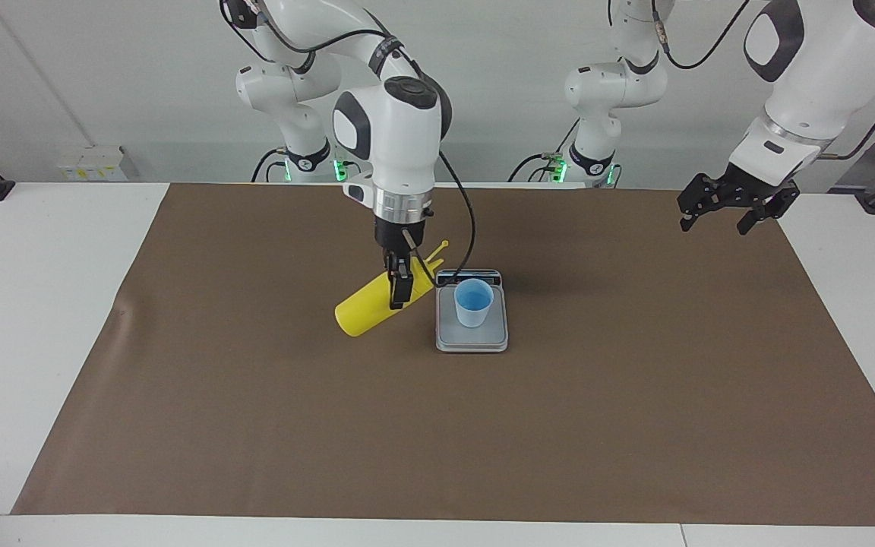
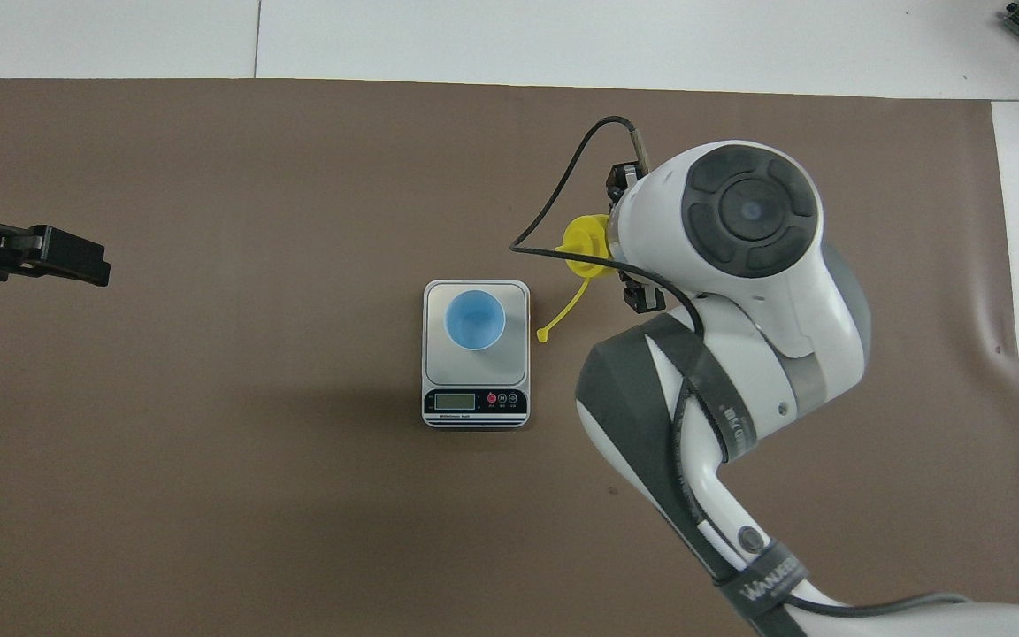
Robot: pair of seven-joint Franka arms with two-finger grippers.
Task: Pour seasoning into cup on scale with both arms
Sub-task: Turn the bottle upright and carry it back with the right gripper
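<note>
The right gripper [image 1: 399,291] clamps the tilted seasoning bottle [image 1: 368,310] beside the scale [image 1: 472,338], clear of the cup [image 1: 474,301]; the left gripper [image 1: 737,203] waits, spread open and empty.

Glossy plastic seasoning [image 1: 365,310]; matt brown paper mat [image 1: 635,395].

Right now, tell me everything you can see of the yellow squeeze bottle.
The yellow squeeze bottle is a plain cylinder of smooth plastic, with no label in sight. It hangs tilted in the air beside the scale, toward the right arm's end of the table, flat base lowest and nozzle end raised toward the scale. A thin yellow cap stick trails from its nozzle end toward the scale. The right gripper is shut on its upper body. It touches neither the brown mat nor the scale.
</note>
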